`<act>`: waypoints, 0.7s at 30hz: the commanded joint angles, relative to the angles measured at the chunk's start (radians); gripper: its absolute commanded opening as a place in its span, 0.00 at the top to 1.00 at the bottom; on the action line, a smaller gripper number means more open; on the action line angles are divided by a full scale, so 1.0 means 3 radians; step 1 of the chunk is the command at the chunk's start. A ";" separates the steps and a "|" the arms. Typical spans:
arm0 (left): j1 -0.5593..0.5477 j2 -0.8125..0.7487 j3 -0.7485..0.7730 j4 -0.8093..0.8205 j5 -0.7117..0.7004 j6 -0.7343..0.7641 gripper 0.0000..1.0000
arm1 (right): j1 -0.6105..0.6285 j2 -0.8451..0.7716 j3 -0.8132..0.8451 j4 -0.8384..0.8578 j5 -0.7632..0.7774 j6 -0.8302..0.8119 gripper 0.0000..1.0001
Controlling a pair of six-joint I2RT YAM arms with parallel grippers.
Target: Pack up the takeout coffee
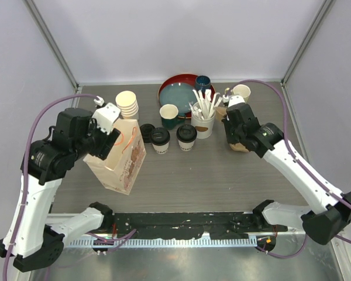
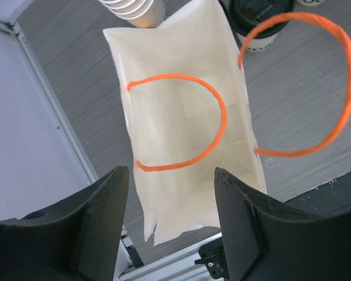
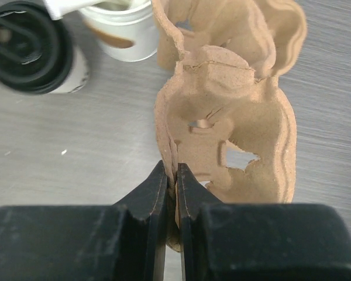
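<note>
Two takeout coffee cups, cream-white with black lids (image 1: 160, 139) (image 1: 186, 136), stand mid-table. One cup (image 2: 257, 17) shows just beyond the bag in the left wrist view, and one cup (image 3: 23, 47) at the top left of the right wrist view. A paper bag (image 1: 120, 158) with orange handles stands at the left, its mouth (image 2: 181, 117) gaping. My left gripper (image 2: 171, 172) hovers open above the bag's near edge, holding nothing. My right gripper (image 3: 174, 170) is shut on the thin edge of a brown pulp cup carrier (image 3: 234, 117), right of the cups (image 1: 238, 143).
A stack of paper cups (image 1: 127, 105) stands behind the bag. At the back are a red tray (image 1: 175, 82) with a teal plate, a dark teal mug (image 1: 203, 83), a white and dark teal mug (image 1: 169, 116), a white pot of stirrers (image 1: 203, 120) and another cup (image 1: 241, 92).
</note>
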 commanded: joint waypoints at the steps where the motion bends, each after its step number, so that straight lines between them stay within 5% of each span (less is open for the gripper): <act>1: -0.0010 0.0103 0.0088 0.0400 -0.0369 -0.0156 0.35 | 0.0236 -0.0234 0.0390 -0.0700 -0.0086 0.0427 0.99; 7: 0.0056 0.0191 0.0256 0.0681 -0.0472 -0.0304 0.27 | 0.0394 -0.0423 0.0503 -0.0819 -0.0596 0.0377 0.99; 16: 0.0444 0.0226 0.0139 0.0784 -0.0329 -0.0305 0.21 | 0.0690 -0.0914 -0.0084 0.0351 -0.1870 -0.0579 0.99; 21: 0.0838 0.0191 0.0057 0.0661 0.0007 -0.0243 0.19 | 0.1355 -0.0602 -0.0314 0.0393 -0.1683 -0.1157 0.98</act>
